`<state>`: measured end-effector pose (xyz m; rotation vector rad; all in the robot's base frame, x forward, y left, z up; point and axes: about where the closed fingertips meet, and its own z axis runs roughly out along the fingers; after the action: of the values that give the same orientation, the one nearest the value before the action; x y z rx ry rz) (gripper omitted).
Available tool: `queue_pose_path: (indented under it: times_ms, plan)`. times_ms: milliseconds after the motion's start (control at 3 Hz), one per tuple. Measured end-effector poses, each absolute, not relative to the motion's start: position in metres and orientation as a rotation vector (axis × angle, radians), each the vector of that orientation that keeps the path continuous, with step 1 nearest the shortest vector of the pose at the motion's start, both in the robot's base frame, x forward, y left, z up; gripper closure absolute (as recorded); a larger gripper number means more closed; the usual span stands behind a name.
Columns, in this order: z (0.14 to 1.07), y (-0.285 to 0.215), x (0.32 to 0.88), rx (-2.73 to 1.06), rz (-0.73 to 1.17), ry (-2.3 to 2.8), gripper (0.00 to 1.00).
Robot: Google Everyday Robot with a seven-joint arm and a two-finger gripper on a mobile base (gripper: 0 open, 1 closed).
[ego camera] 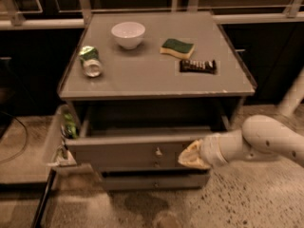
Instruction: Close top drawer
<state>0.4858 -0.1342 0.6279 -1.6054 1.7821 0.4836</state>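
Cream-tipped claw (191, 156) sits at the front panel of the top drawer (118, 153), just right of its knob (158, 151). I cannot tell whether the claw is apart or together. The drawer stands partly pulled out beneath the counter (147, 82). The counter carries a white bowl (128, 34), green sponge (177, 48), dark bar (197, 66) and crushed can (90, 61).

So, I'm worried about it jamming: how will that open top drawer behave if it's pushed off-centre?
It should move as one rigid box: the top drawer has a flat, solid-looking front. The hand is at that front, right of the knob, so such a wide drawer might skew and bind slightly.
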Motion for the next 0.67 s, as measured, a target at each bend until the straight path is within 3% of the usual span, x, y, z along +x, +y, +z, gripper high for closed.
queue_pose_path:
  times_ms: [333, 667]
  plan:
    - [0.634, -0.151, 0.526, -1.593, 0.432, 1.810, 0.88]
    - [0.639, -0.165, 0.543, -1.578, 0.396, 1.836, 1.00]
